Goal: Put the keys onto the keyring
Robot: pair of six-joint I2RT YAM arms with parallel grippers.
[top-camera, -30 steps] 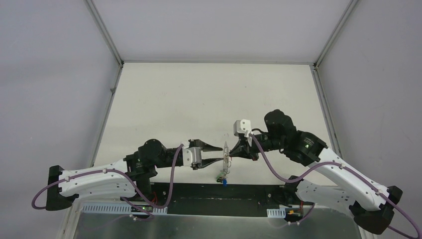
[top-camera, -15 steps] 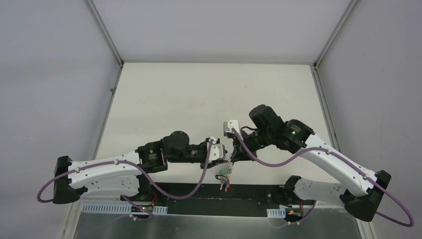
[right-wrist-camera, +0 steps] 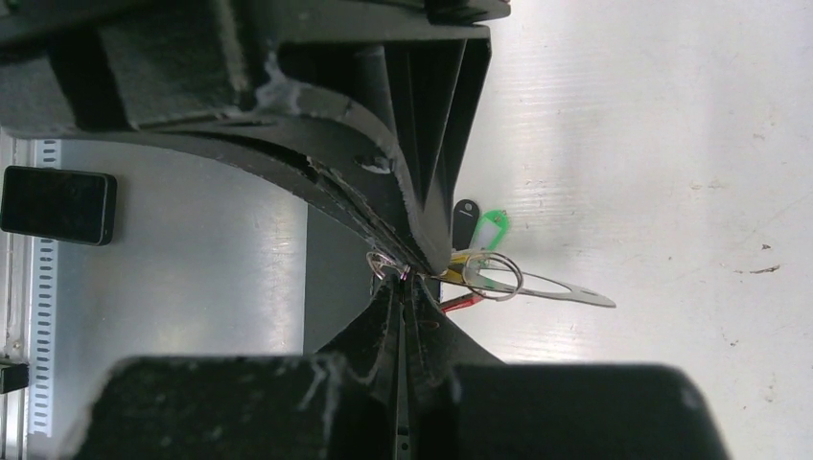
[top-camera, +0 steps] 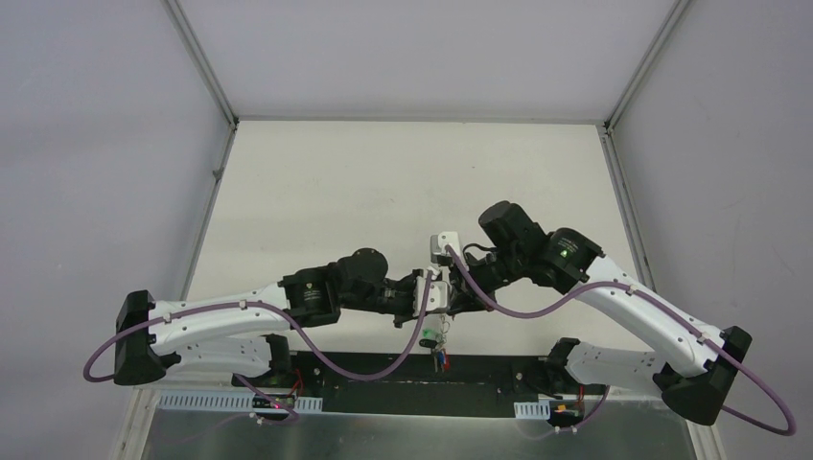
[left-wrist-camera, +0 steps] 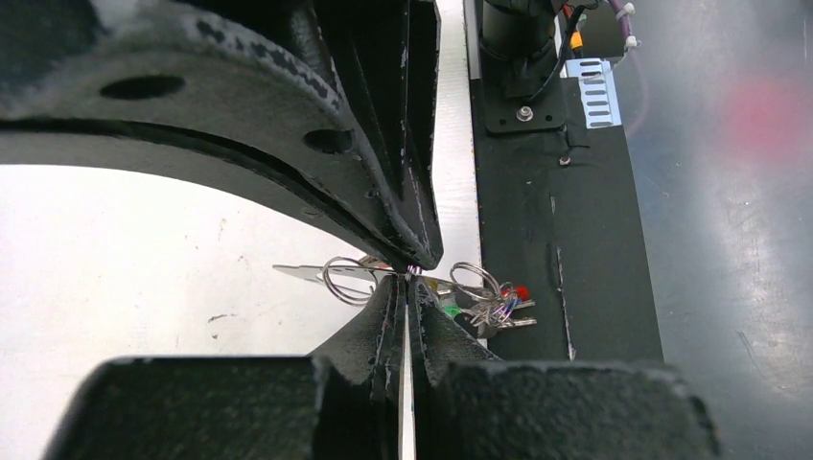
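Over the near edge of the table (top-camera: 383, 192), mid-scene, the left gripper (left-wrist-camera: 410, 278) and right gripper (right-wrist-camera: 407, 273) meet, each with fingers pressed together on the dangling bunch of keys (left-wrist-camera: 489, 305). Small rings (right-wrist-camera: 491, 275) link some of them. The big keyring can be made out at the fingertips.

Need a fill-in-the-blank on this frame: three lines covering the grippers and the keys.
1. The left gripper and the right gripper are both ____ on the bunch of keys.
2. In the right wrist view, the plastic tag next to the black tag is ____.
3. Seen from above, the two grippers meet at the ____ edge of the table, the one by the arm bases.
Missing words: shut; green; near.
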